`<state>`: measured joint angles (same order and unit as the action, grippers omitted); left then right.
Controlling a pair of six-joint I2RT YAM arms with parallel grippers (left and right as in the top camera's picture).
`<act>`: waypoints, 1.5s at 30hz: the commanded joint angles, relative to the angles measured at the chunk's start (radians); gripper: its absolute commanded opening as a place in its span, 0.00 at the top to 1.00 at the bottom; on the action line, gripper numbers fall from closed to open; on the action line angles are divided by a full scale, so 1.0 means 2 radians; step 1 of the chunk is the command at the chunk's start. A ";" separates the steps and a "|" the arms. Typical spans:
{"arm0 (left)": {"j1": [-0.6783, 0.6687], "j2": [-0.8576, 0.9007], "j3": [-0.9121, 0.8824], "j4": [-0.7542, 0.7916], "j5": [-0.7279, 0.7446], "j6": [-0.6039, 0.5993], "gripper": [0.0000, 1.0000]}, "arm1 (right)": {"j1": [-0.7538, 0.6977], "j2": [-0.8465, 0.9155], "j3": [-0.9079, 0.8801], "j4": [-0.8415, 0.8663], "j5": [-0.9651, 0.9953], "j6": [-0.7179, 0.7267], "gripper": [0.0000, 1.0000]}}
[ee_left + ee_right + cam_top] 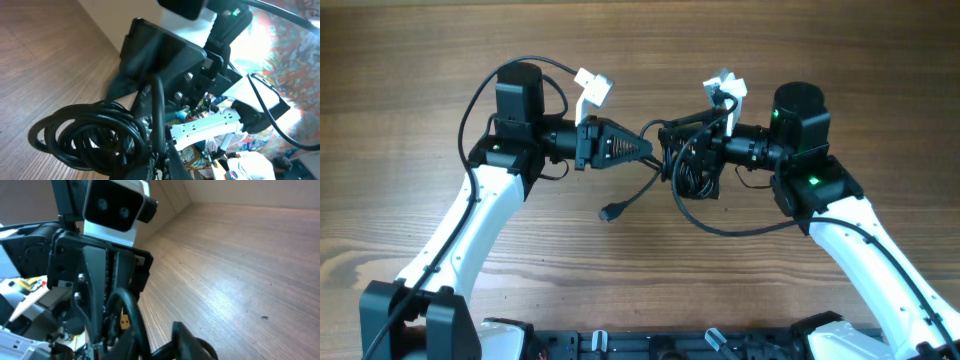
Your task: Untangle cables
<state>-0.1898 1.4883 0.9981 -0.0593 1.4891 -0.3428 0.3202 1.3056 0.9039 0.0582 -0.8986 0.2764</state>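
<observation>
**A:** Overhead view first. Where are the cables (695, 172)?

**B:** They are bunched in a dark, knotted bundle near the middle of the worktop (420, 60), between the two arms. The bundle is at the tip of the right gripper (688, 158) and just right of the tip of the left gripper (652, 150).

**A:** Any parts lying loose?

**B:** Yes. One loose strand (638, 195) leaves the bundle toward the lower left and ends in a small plug end (608, 213) that lies apart from the knot. The long loop (730, 231) that sags below the bundle is the right arm's own camera cable.

**A:** State of the left gripper?

**B:** From overhead its fingers narrow to a single point at the bundle's left edge. They are drawn together. In the left wrist view, several turns of coiled cord fill the lower left. One strand rises from the bottom edge in front of the opposite gripper's body.

**A:** And the right gripper?

**B:** I cannot tell. From overhead the bundle covers its fingertips. In the right wrist view only a curved cord and blurred dark shapes show at the bottom edge.

**A:** Is the bundle touching the worktop?

**B:** That cannot be judged from these views.
</observation>
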 commanded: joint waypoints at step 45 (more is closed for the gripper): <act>-0.083 0.020 0.008 -0.197 -0.441 0.085 0.94 | -0.036 0.100 0.013 -0.218 0.127 0.020 0.24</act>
<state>-0.3523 1.5196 1.0195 -0.4557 0.6529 -0.1871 0.2478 1.5055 0.9062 -0.3359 -0.6079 0.3523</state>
